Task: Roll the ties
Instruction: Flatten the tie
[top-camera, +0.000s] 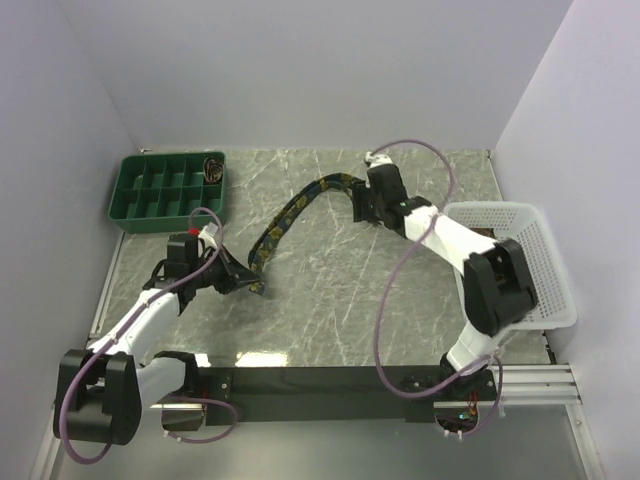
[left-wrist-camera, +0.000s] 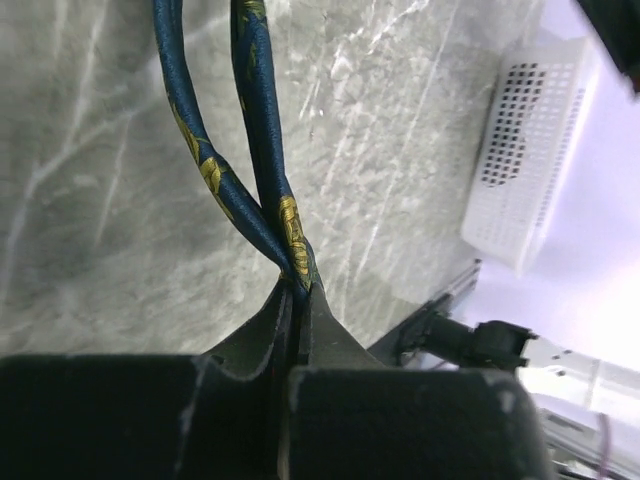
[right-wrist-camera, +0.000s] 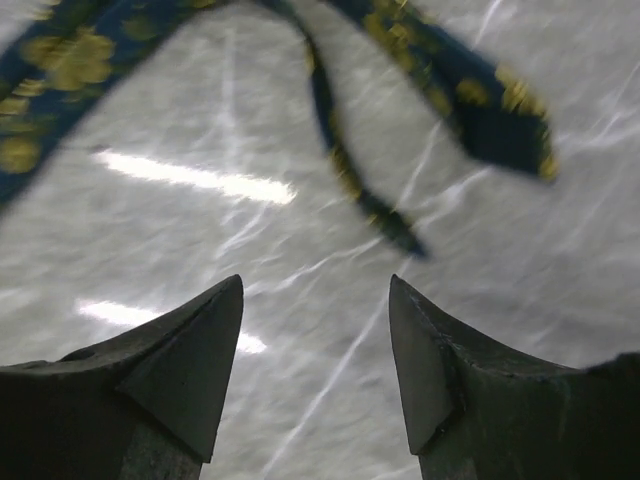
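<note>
A dark navy tie (top-camera: 290, 215) with yellow flowers lies in a curve across the marble table, from the middle left toward the back. My left gripper (top-camera: 243, 277) is shut on its near end. In the left wrist view, two strands of the tie (left-wrist-camera: 262, 150) run out from the pinched jaws of the left gripper (left-wrist-camera: 298, 288). My right gripper (top-camera: 359, 206) hovers open beside the tie's far end. In the right wrist view, the right gripper (right-wrist-camera: 315, 285) holds nothing, and the tie (right-wrist-camera: 70, 60) with its pointed tip (right-wrist-camera: 505, 125) lies just beyond it.
A green compartment tray (top-camera: 150, 195) stands at the back left with a rolled brown tie (top-camera: 213, 168) in one cell. A white mesh basket (top-camera: 535, 285) sits at the right edge, with something brown (top-camera: 485, 232) inside. The basket (left-wrist-camera: 530, 150) also shows in the left wrist view.
</note>
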